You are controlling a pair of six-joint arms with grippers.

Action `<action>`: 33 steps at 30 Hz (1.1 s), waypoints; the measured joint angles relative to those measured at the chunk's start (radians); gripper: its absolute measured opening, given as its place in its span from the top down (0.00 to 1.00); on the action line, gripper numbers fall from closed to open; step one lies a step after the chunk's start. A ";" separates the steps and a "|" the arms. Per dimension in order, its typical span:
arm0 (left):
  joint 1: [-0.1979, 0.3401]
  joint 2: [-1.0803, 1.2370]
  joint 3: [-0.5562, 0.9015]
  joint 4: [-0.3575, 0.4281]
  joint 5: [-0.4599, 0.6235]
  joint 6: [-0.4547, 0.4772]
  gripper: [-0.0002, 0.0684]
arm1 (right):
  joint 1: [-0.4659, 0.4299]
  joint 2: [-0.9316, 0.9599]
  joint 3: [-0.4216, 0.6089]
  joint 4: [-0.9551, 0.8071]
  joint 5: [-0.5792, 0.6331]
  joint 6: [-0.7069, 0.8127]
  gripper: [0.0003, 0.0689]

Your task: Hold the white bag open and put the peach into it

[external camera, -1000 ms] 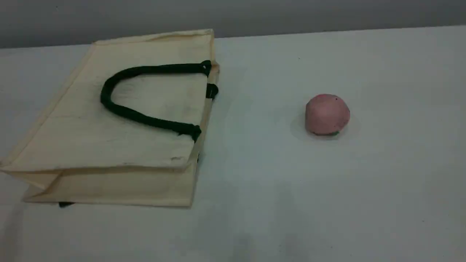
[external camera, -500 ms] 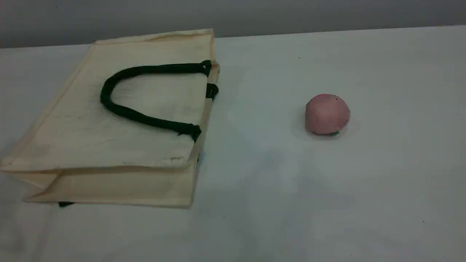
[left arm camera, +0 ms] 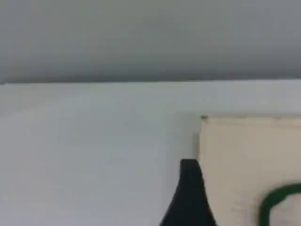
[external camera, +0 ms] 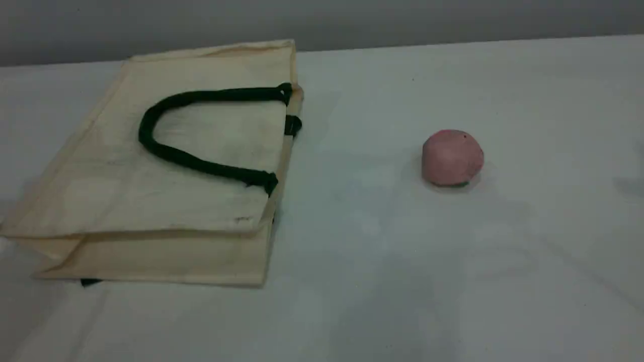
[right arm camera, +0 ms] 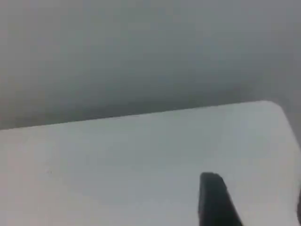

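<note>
Flat on the pale counter (external camera: 382, 281), a cream cloth tote (external camera: 151, 201) with rope handles (external camera: 166, 151); well apart, a dull-pink round peach (external camera: 452, 158); left fingers (left arm camera: 190, 197) pressed together, right fingers (right arm camera: 216, 200) spread, both empty.

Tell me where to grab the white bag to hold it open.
Probably the upper dark rope handle: it loops loose on the flat-lying white bag, whose mouth faces the peach. Come down from above and lift, so the top panel should rise.

The white bag (external camera: 151, 171) lies flat, well apart from the peach (external camera: 452, 158).
</note>
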 joint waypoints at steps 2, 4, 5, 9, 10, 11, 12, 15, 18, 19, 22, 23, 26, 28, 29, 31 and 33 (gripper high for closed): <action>-0.027 0.002 -0.011 -0.001 0.017 0.000 0.24 | 0.000 0.025 0.000 0.016 -0.014 0.000 0.52; -0.049 0.014 -0.014 -0.001 0.011 0.000 0.24 | 0.000 0.043 0.000 0.046 -0.021 -0.001 0.52; -0.058 0.023 -0.015 -0.005 0.012 0.000 0.24 | 0.000 0.052 0.000 0.058 -0.021 -0.001 0.52; -0.072 0.077 -0.019 -0.075 0.038 -0.004 0.24 | 0.000 0.074 0.000 0.066 -0.012 -0.010 0.52; -0.072 0.097 -0.019 -0.091 0.039 -0.004 0.24 | 0.000 0.076 0.000 0.066 -0.008 -0.015 0.52; -0.072 0.117 -0.019 -0.108 0.046 -0.004 0.24 | 0.000 0.078 0.000 0.066 -0.008 -0.025 0.52; -0.072 0.134 -0.019 -0.123 0.059 0.002 0.24 | 0.000 0.078 0.000 0.066 -0.008 -0.037 0.52; -0.072 0.200 -0.019 -0.126 0.091 0.005 0.24 | 0.000 0.078 0.000 0.066 -0.008 -0.055 0.52; -0.072 0.260 -0.019 -0.132 0.056 0.005 0.24 | 0.000 0.078 0.000 0.066 -0.008 -0.055 0.52; -0.072 0.280 -0.019 -0.145 0.043 0.005 0.24 | 0.000 0.078 0.000 0.067 -0.009 -0.055 0.52; -0.076 0.333 -0.019 -0.154 0.002 0.007 0.24 | 0.000 0.078 0.000 0.067 -0.016 -0.055 0.52; -0.079 0.347 -0.019 -0.154 -0.013 0.008 0.24 | 0.000 0.078 0.000 0.068 -0.023 -0.055 0.52; -0.083 0.394 -0.019 -0.152 -0.035 0.008 0.24 | 0.000 0.080 0.000 0.068 -0.028 -0.055 0.52; -0.083 0.416 -0.019 -0.151 -0.048 0.008 0.24 | 0.000 0.091 0.000 0.068 -0.033 -0.055 0.52; -0.083 0.425 -0.019 -0.151 -0.052 0.008 0.24 | 0.000 0.098 0.000 0.068 -0.033 -0.055 0.52; -0.083 0.435 -0.019 -0.150 -0.056 0.008 0.24 | 0.000 0.116 0.000 0.069 -0.034 -0.055 0.52; -0.083 0.437 -0.019 -0.150 -0.074 0.008 0.24 | 0.000 0.138 0.000 0.069 -0.038 -0.055 0.52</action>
